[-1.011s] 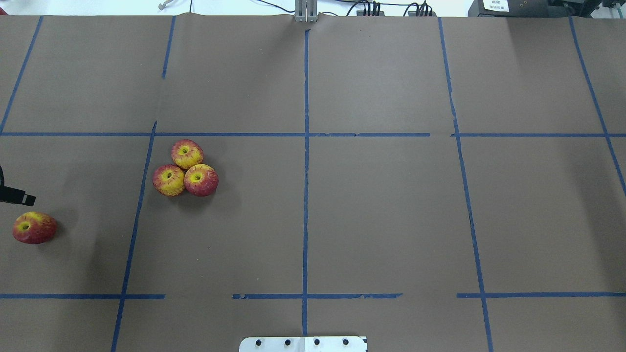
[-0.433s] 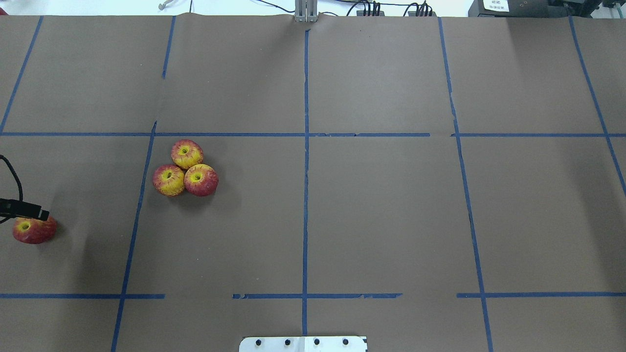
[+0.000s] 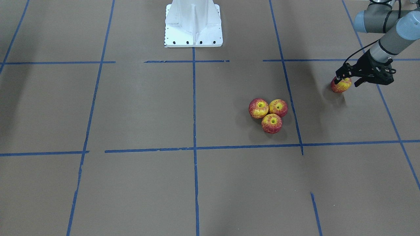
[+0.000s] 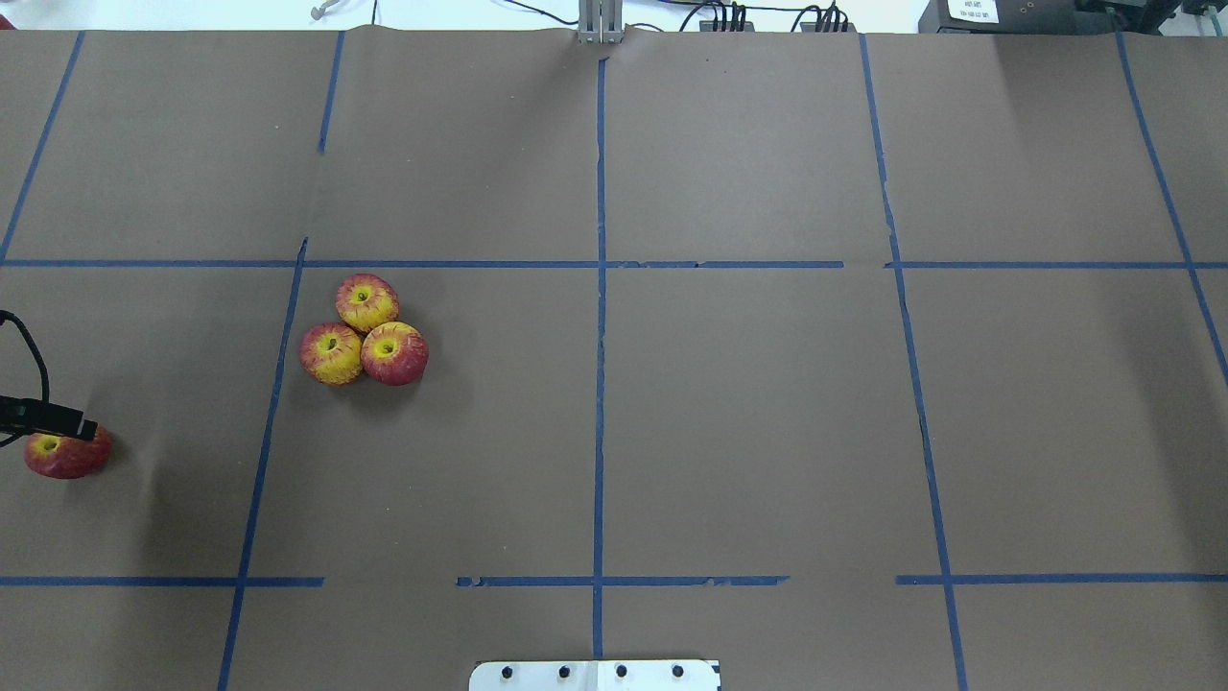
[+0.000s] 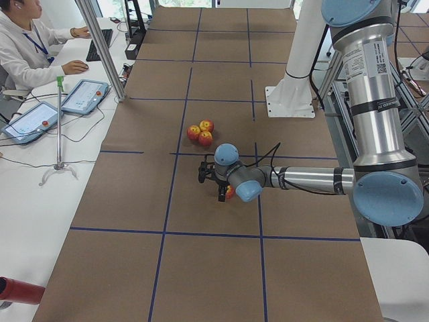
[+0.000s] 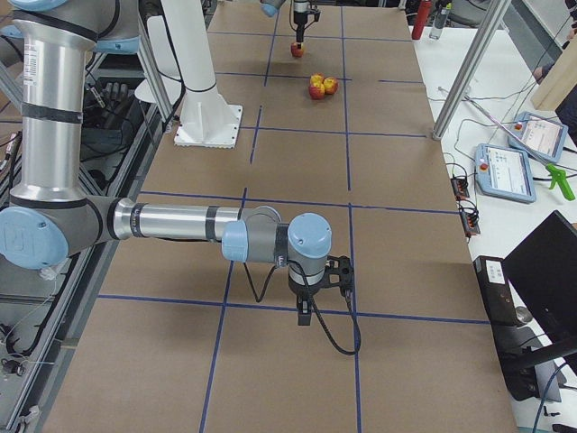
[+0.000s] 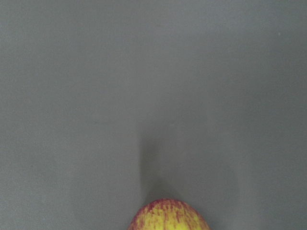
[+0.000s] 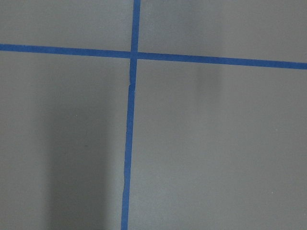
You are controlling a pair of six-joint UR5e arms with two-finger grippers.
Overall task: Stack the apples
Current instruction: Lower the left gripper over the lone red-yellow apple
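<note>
Front-facing view: your left gripper [image 3: 343, 79] sits right on top of the lone apple [image 3: 340, 85], well apart from the three-apple cluster [image 3: 270, 114] and on the far side of a blue tape line [image 3: 286, 78] from it. The jaws look spread to either side of the fruit, not yet closed on it.

Overhead view: lone apple [image 4: 65, 453] at the table's left edge, well to the left of the cluster [image 4: 363, 331]; only a black fingertip [image 4: 58, 419] of the gripper pokes in, lying across the apple's top.

Left side view: the near arm reaches out low, gripper [image 5: 214, 180] over the apple [image 5: 230, 192], nearer the camera than the cluster [image 5: 200, 132].

Right side view: your right gripper [image 6: 315, 293] hangs over bare paper, far from the cluster [image 6: 322, 87]; you cannot tell its jaw state from here.

Left wrist view: apple top [image 7: 168, 215] at the bottom edge, brown paper beyond.

Step in hand: closing in on the fourth apple for pickup.

Next move: squeeze gently on the round sides, lift clear, carry it over the tape line and seat it in the hollow atop the three.

Change: a second ago the fingertip hovered clear of the apple; now it has dropped onto it. The cluster hasn't budged.
</note>
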